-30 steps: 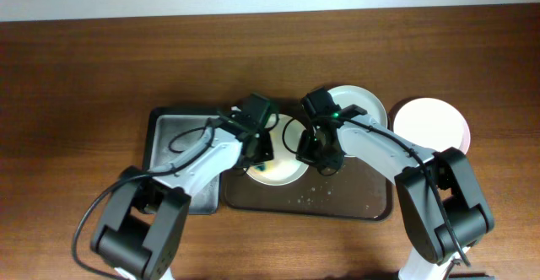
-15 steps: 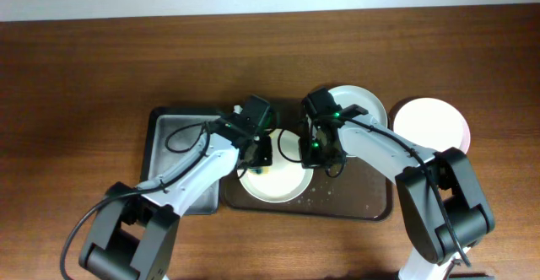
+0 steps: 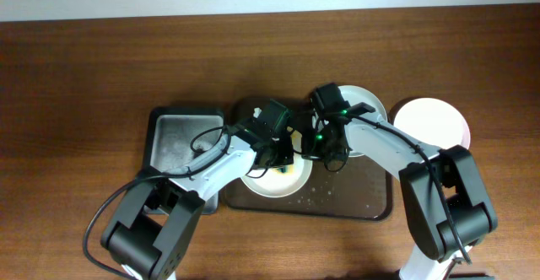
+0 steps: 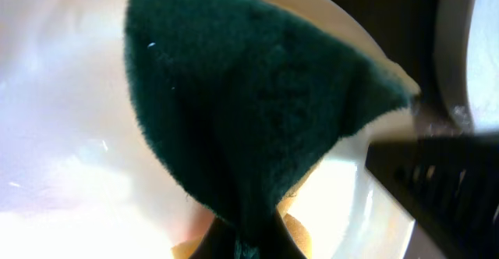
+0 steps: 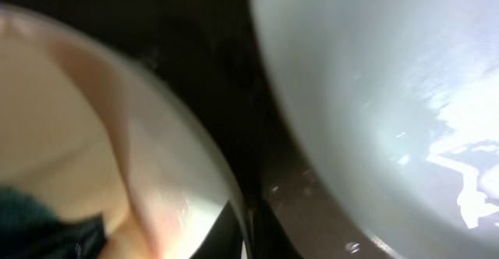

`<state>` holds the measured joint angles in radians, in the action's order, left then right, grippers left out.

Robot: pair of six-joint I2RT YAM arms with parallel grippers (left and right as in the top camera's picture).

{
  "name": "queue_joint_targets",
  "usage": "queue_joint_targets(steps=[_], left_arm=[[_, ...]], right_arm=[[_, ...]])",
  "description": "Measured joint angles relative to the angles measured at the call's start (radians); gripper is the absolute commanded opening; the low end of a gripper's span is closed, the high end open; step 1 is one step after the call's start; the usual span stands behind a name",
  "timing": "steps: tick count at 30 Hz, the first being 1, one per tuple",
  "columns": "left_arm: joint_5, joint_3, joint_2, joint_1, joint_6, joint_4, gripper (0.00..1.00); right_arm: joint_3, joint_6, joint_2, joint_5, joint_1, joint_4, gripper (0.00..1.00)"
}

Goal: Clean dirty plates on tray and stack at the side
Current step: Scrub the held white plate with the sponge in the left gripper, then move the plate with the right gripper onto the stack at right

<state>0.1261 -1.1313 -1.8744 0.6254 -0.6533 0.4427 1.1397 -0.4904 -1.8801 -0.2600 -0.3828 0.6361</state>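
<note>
A white plate [image 3: 270, 185] lies in the left half of the dark brown tray [image 3: 354, 191]. My left gripper [image 3: 281, 160] is shut on a green-and-yellow sponge [image 4: 257, 111] and presses it onto this plate [image 4: 70, 134]. My right gripper [image 3: 325, 155] is shut on the plate's right rim [image 5: 234, 204], which is pinched between its fingers [image 5: 251, 232]. A second, white plate [image 3: 367, 103] lies at the tray's back right and also shows in the right wrist view [image 5: 390, 95]. A pinkish plate [image 3: 432, 124] sits on the table to the right of the tray.
A smaller black tray [image 3: 173, 141] with a wet floor stands directly left of the brown tray. Water drops lie on the brown tray's front part [image 3: 325, 197]. The two arms meet closely over the tray's middle.
My left gripper with the sponge has moved to the right across the plate. The plate has shifted slightly toward the front. My right gripper stays on the rim and has shifted slightly toward the back.
</note>
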Motion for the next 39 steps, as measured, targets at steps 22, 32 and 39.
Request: queue_joint_targets(steps=[22,32,39], left_arm=[[-0.100,0.010,0.287,-0.441,0.392,0.363,0.00],[-0.107,0.132,0.279,-0.549,0.430,0.317,0.00],[-0.108,0.132,0.279,-0.549,0.430,0.317,0.01]], right_arm=[[-0.004,0.202,0.350,0.452,-0.013,0.152,0.04],[-0.004,0.332,0.441,1.140,-0.395,0.096,0.04],[-0.004,0.261,0.442,1.257,-0.442,0.044,0.04]])
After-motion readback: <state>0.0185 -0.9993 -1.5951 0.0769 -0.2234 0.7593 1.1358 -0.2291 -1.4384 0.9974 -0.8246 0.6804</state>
